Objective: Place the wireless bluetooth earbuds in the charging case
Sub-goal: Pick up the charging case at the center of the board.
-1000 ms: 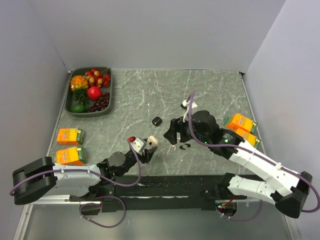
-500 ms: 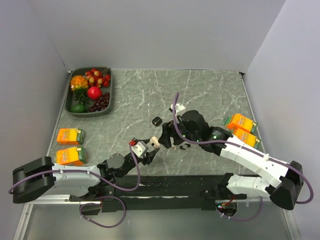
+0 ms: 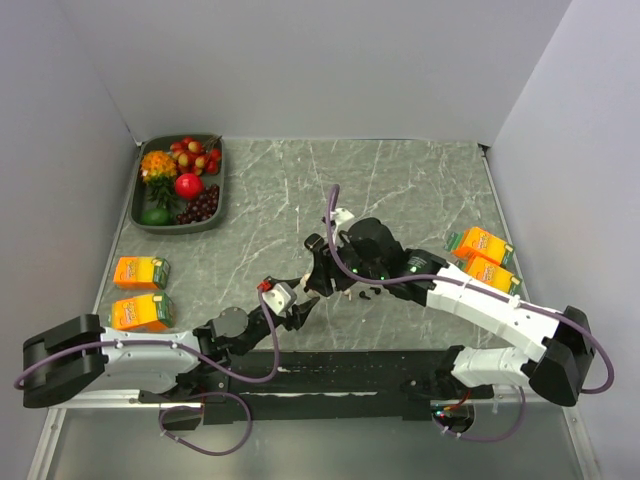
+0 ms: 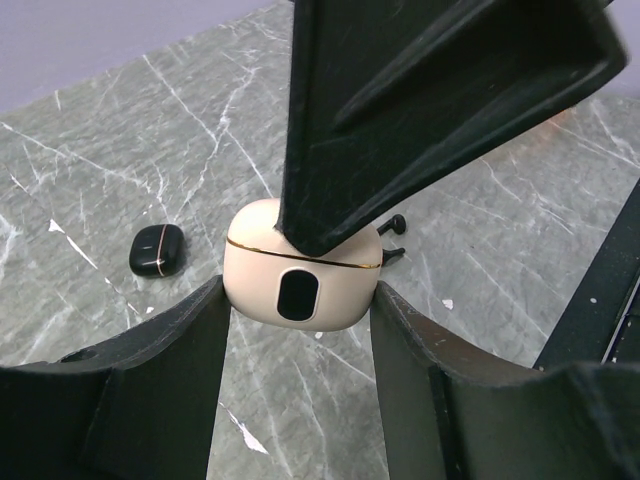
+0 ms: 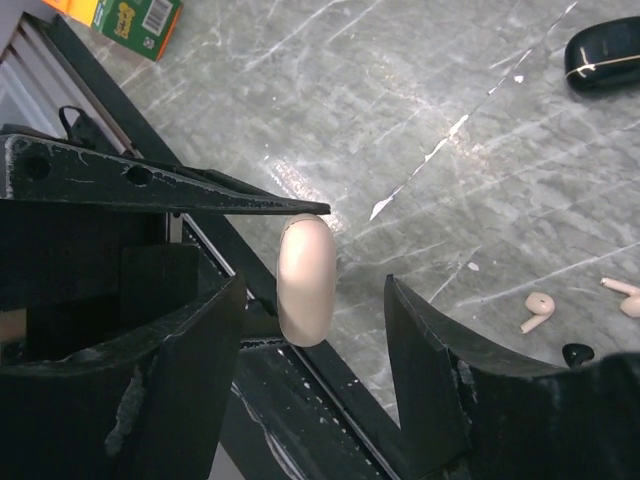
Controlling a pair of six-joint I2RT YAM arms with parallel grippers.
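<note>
Charging case (image 4: pixel 158 249): small glossy black pebble with a thin gold seam line. Lid shut, lying flat on the grey marbled tabletop. Also seen at the top right edge of the right wrist view (image 5: pixel 600 50), partly cropped.

Earbuds: two tiny black pieces with short stems, both loose on the tabletop, outside the charging case and well apart from it. First earbud (image 4: pixel 394 221) and second earbud (image 4: pixel 391 254) lie near each other, partly hidden behind beige case (image 4: pixel 300 285). Exact orientation too small to tell.
</note>
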